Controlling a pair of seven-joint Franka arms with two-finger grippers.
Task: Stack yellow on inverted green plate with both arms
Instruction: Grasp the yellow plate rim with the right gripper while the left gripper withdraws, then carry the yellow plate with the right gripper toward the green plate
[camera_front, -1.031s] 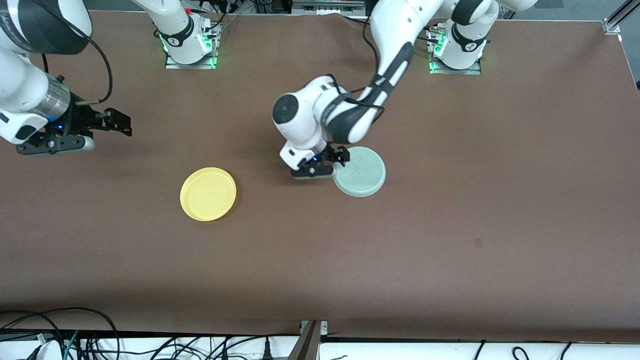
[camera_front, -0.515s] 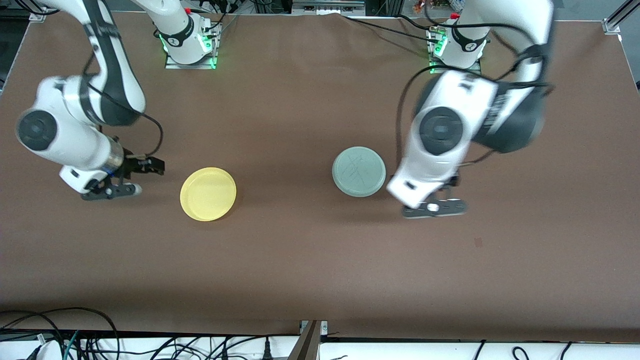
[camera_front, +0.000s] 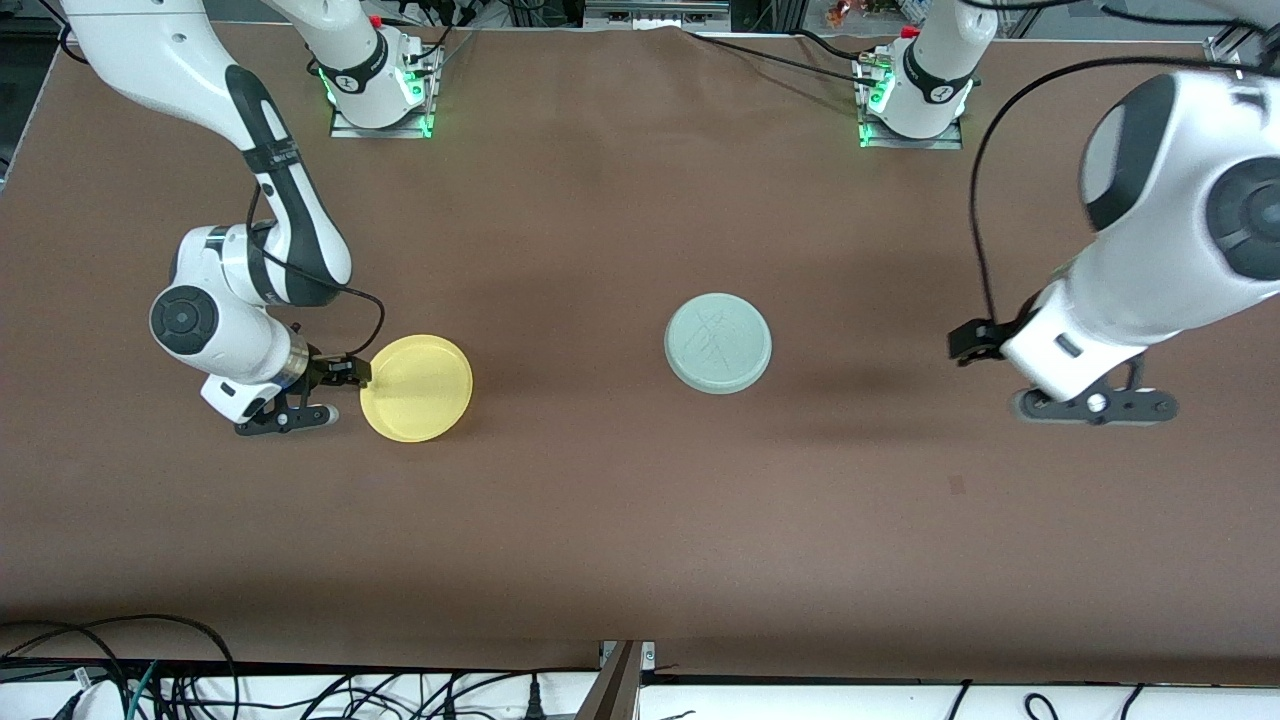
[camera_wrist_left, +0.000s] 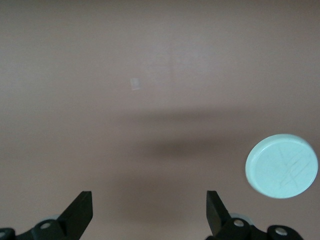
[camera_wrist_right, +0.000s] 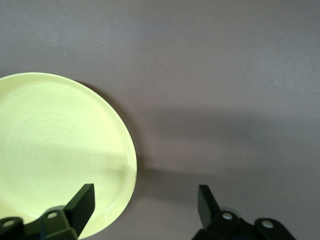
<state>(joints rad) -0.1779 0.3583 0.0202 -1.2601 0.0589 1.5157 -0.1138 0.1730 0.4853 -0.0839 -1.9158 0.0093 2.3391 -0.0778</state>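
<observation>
From the front, the right gripper (camera_front: 345, 375) is seen low at the rim of the yellow plate (camera_front: 416, 388), which lies just beside it toward the green plate (camera_front: 718, 343); the left gripper (camera_front: 975, 340) hangs well apart toward the left arm's end. In the left wrist view, the fingers (camera_wrist_left: 80, 212) are spread over bare table (camera_wrist_left: 160, 75), the green plate (camera_wrist_left: 282, 166) off to one side. In the right wrist view, the fingers (camera_wrist_right: 82, 201) are parted astride the yellow plate's (camera_wrist_right: 55, 150) edge. No writing is legible.
</observation>
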